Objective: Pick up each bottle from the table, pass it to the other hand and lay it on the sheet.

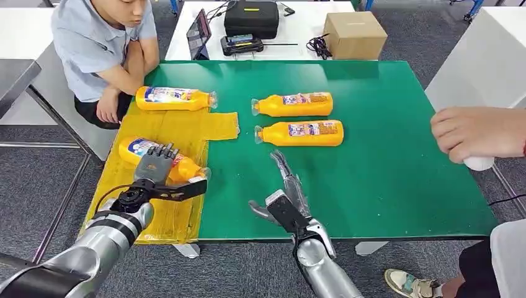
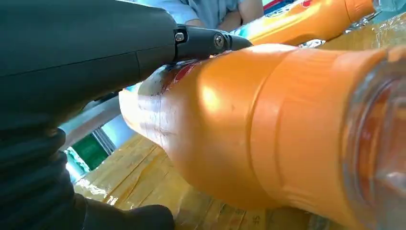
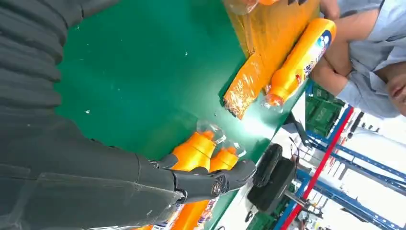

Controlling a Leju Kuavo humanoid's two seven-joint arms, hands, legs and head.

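The left hand (image 1: 156, 162) rests on top of an orange bottle (image 1: 162, 160) over the yellow sheet (image 1: 155, 211) at the near left corner of the green table (image 1: 384, 167). Its fingers curl over the bottle's body; the left wrist view shows a dark finger (image 2: 210, 42) pressed against the bottle's orange side (image 2: 249, 124), with the sheet showing below the bottle. Whether the bottle is lifted or lying on the sheet cannot be told for certain.

The right hand (image 1: 286, 189) hovers over the green table near its front edge, holding nothing, its fingers stretched forward and slightly apart, pointing toward two bottles farther out. In the right wrist view its index finger reaches toward their clear caps.

Those two bottles lie on the bare green surface, side by side and parallel, caps pointing to the robot's left: the nearer one (image 1: 299, 133) and the one behind it (image 1: 293, 104). They are close together but apart.

A fourth bottle (image 1: 175, 99) lies at the far end of the sheet, cap to the right.

A seated person (image 1: 102, 46) leans at the far left corner of the table. Another person's hand (image 1: 474, 132) holds a white object at the right edge. Behind the table stand a black case (image 1: 251, 18) and a cardboard box (image 1: 355, 35).
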